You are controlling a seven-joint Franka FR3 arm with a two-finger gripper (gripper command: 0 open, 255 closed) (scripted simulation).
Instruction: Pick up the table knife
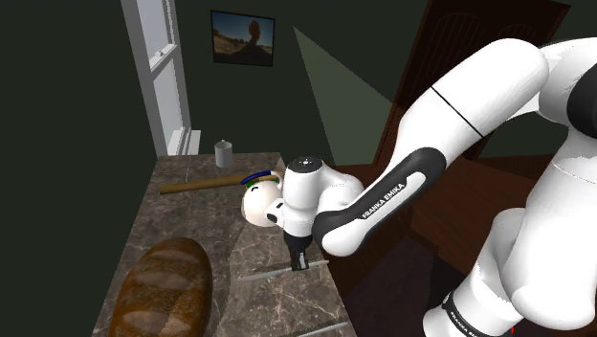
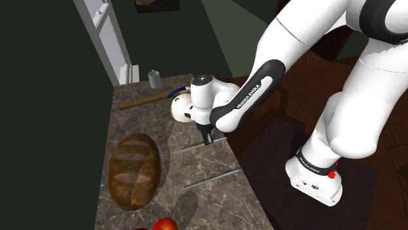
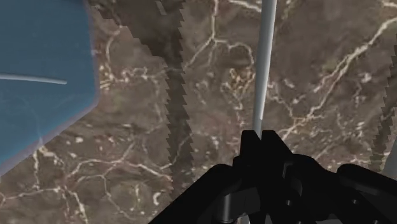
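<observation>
Table knife [image 3: 264, 63] lies flat on surface [image 3: 114, 178], so our end effector [image 3: 259, 139] pinches its narrow width from above.

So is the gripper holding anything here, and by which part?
The gripper is shut on the table knife, clasping it between its middle and one end; the rest reaches out over the marbled tabletop. Whether that end is handle or blade cannot be told.

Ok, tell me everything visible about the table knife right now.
The table knife is a thin, straight, pale grey strip; blade and handle cannot be told apart. It stretches over the dark veined marble countertop, near its edge. A part between its middle and one end is clasped between the shut fingers of the black gripper. Whether it is off the stone cannot be told.
</observation>
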